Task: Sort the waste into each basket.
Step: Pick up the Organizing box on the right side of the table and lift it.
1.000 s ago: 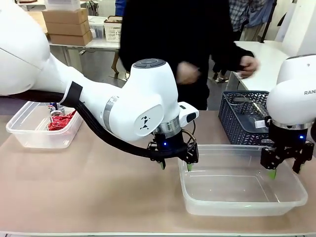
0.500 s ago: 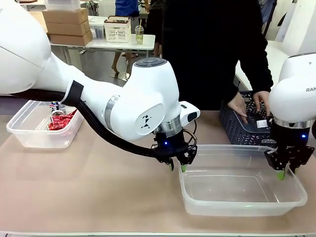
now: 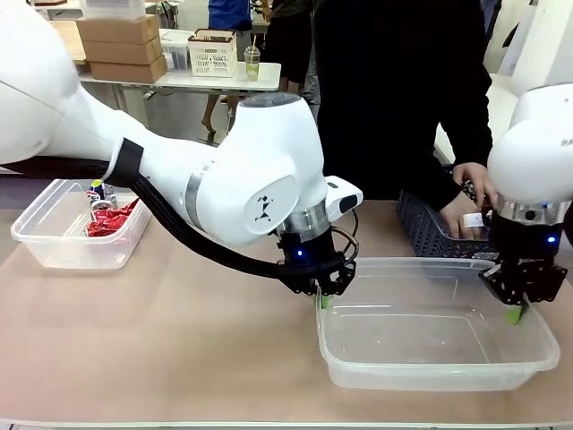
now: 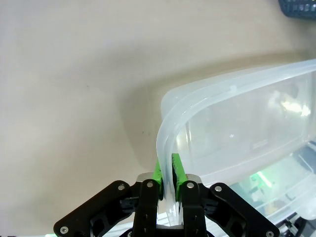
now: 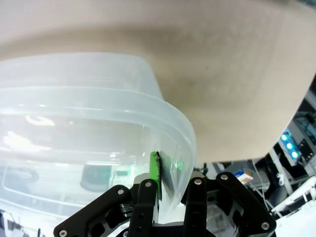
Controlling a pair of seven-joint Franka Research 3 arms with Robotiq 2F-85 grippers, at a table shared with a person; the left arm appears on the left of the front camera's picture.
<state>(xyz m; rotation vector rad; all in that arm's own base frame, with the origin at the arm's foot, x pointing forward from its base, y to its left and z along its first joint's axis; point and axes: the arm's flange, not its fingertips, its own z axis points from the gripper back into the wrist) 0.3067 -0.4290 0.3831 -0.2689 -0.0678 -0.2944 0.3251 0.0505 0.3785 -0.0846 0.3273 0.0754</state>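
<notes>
my left gripper (image 4: 167,165) had pinched shut on the left rim of the empty see-through rectangular plastic tub (image 3: 430,269), and my right gripper (image 5: 173,181) was clamped on the opposite rim. a second before, both had stood open astride those edges. i judged the tub was now held at both ends, ready to be lifted or shifted. the shiny red foil wrappers (image 3: 112,221) lay in the other clear tub (image 3: 36,242) far left, while the person's hand (image 3: 473,179) reached into the dark lattice basket (image 3: 421,228).
</notes>
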